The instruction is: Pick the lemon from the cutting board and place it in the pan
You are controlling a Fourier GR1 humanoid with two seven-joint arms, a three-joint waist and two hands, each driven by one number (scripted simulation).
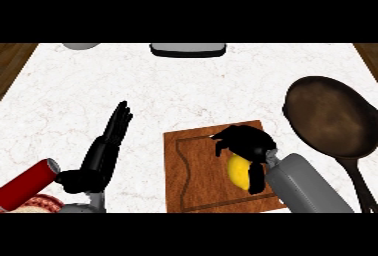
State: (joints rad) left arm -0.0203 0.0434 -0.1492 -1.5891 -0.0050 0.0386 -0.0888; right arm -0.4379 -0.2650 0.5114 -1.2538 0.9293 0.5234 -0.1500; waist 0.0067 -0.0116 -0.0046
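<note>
Yellow lemon (237, 171) lies on the wooden cutting board (193, 172), and the right hand (245, 143) sits on top of it with fingers curled round it. So the step looks like the grab. Next the hand must lift the lemon and carry it right to the dark pan (330, 117), which lies just beside the board. The left hand (103, 150) rests open, fingers straight, at the left.

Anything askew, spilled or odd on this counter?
A red can lies tipped on its side at the left. The lemon lies on the board under the curled right hand; the pan sits upright, nothing in it; left hand rests open.
</note>
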